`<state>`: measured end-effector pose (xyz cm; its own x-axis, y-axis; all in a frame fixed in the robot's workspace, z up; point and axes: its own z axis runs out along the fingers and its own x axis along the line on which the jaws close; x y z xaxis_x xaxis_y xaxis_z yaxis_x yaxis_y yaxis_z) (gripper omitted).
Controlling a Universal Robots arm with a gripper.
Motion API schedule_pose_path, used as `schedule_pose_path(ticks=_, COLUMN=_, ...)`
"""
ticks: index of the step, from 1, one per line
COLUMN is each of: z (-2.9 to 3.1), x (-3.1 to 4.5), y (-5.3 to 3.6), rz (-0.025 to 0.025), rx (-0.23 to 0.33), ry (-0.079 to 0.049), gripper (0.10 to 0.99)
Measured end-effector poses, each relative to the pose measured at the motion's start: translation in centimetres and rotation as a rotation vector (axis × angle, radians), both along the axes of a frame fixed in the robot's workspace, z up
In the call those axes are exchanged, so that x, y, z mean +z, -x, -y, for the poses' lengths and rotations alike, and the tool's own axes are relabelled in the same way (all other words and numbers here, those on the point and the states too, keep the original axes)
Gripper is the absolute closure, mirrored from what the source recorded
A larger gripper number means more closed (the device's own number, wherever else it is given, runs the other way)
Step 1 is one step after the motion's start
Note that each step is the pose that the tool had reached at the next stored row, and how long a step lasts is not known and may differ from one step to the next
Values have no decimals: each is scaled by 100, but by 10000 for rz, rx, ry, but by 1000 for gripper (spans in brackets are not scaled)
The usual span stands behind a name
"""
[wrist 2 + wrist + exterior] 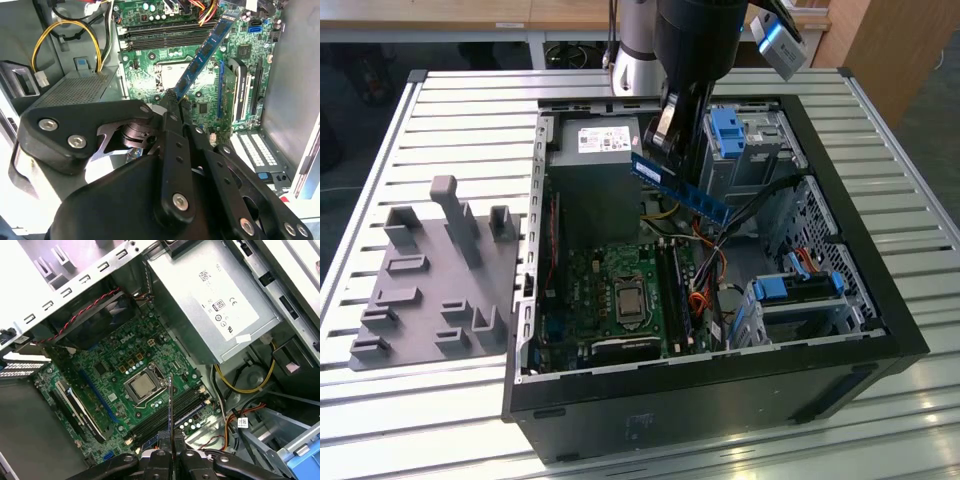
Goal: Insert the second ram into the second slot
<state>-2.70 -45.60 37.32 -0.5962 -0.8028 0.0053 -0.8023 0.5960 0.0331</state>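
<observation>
My gripper [658,160] is shut near the middle of the second ram [682,190], a thin blue stick with dark chips. It hangs tilted above the open computer case, over the motherboard [590,290]. In the second wrist view the second ram [202,52] slants out from the gripper [173,101] across the green board. In the first wrist view the stick [170,410] shows edge-on above the black memory slots [187,402], clear of them, with the gripper [170,454] clamped near its middle. Which of these is the second slot I cannot tell.
A grey power supply [595,140] fills the case's far corner. Chunky blue drive-bay latches [728,130] sit on the exterior view's right, with orange cables [705,270] beside the slots. The processor socket [627,298] lies mid-board. A grey fixture [430,270] stands outside the case.
</observation>
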Motion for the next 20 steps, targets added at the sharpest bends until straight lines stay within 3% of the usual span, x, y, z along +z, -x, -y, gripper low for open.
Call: schedule_pose_path(ticks=20, z=0, x=-3, y=0, rz=-1, rx=-1395, ry=15, gripper=949)
